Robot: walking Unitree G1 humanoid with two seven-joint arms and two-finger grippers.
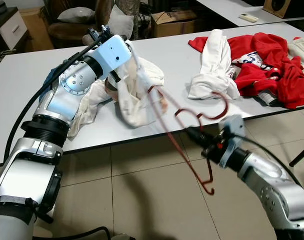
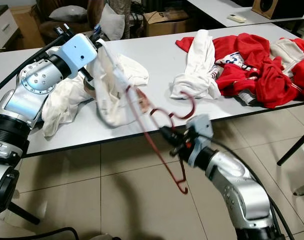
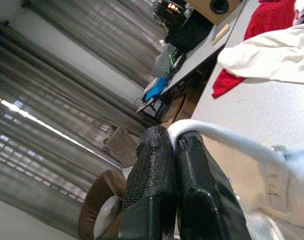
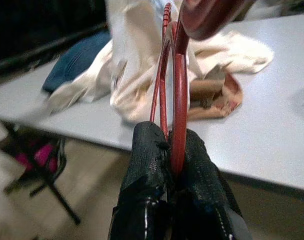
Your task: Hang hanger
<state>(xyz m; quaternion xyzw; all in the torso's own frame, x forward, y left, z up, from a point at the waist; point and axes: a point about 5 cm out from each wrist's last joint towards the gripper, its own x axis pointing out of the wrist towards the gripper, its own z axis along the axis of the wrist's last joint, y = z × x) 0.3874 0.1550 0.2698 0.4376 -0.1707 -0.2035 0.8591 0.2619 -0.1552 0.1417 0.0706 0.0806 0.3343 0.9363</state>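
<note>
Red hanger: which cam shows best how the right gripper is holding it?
Right wrist view: the red hanger sits clamped between the right gripper fingers, filling the centre of the frame. The eye views show its whole outline, hook near the table edge and one end in front of the white garment, but blurred. The left wrist view offers only white cloth.

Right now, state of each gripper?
Left gripper: shut on the white garment, lifted above the table.
Right gripper: shut on the red hanger.
</note>
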